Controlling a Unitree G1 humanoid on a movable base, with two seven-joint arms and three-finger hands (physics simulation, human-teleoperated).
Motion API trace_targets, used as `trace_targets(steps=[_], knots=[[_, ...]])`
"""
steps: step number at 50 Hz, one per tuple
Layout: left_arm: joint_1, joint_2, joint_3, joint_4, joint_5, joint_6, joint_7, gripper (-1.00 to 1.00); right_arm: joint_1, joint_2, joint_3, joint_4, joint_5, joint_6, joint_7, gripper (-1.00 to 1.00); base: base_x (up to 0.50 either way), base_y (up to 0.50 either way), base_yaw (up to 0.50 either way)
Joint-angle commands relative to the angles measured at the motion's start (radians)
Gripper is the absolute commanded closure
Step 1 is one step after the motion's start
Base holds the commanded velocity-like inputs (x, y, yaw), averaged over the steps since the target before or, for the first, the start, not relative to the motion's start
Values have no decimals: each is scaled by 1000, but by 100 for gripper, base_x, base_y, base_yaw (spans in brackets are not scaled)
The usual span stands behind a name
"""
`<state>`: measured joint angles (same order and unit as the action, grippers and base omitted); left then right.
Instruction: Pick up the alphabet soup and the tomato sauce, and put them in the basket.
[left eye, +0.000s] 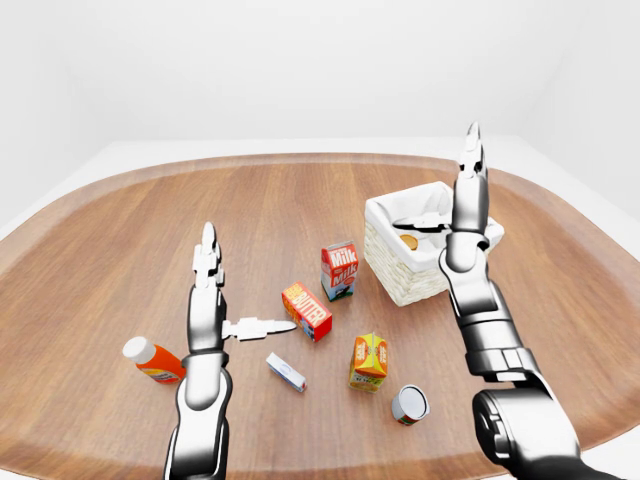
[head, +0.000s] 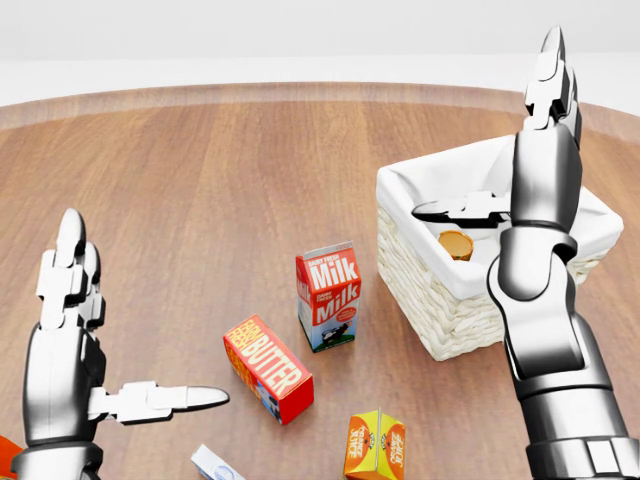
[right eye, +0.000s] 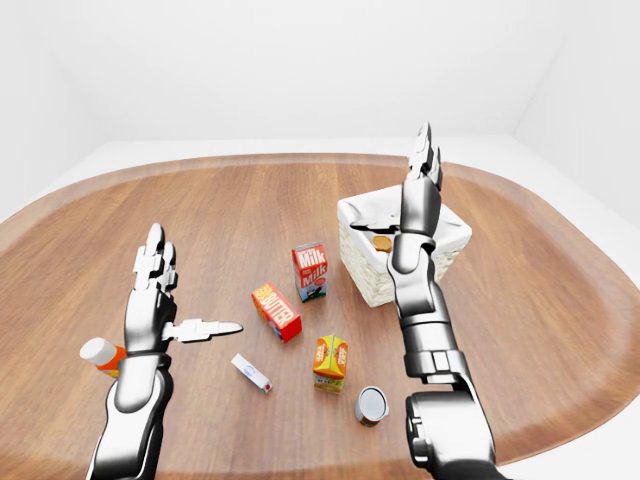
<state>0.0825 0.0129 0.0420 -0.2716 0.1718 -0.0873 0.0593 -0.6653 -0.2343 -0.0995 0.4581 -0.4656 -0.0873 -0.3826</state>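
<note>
Nearest me in the left-eye view, a can (left eye: 409, 404) stood upright on the wooden worktop (left eye: 120, 240), its label unreadable. Just left of it stood an orange carton (left eye: 368, 361), then a small white packet (left eye: 286, 372), and farther left an orange bottle with a white cap (left eye: 152, 361) lying flat. My left hand (left eye: 208, 300) hung upright over the worktop beside that bottle, fingers (left eye: 258, 326) spread, holding nothing. Beyond it lay the butter box (head: 267, 368), with the milk carton (head: 328, 297) upright just behind. Farther off sat the white-lined basket (head: 440, 310), a brown-topped can (head: 455, 244) inside it. My right hand (head: 540, 170) stood above the basket, fingers spread and empty.
</note>
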Motion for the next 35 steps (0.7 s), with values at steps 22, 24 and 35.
trace_targets(steps=[22, 24, 35], knots=[[-5, 1, 5, -3, -2, 0, 4, -100, 301, 76, -27, -529, 96, 0, 146, -100, 0, 0, 0], [-5, 1, 5, -2, -2, 0, 4, -100, 321, 80, -27, -558, 96, 0, 155, -100, 0, 0, 0], [0, 0, 3, -8, -1, 0, 2, -100, 456, 127, -19, -757, 117, 0, 217, -100, 0, 0, 0]])
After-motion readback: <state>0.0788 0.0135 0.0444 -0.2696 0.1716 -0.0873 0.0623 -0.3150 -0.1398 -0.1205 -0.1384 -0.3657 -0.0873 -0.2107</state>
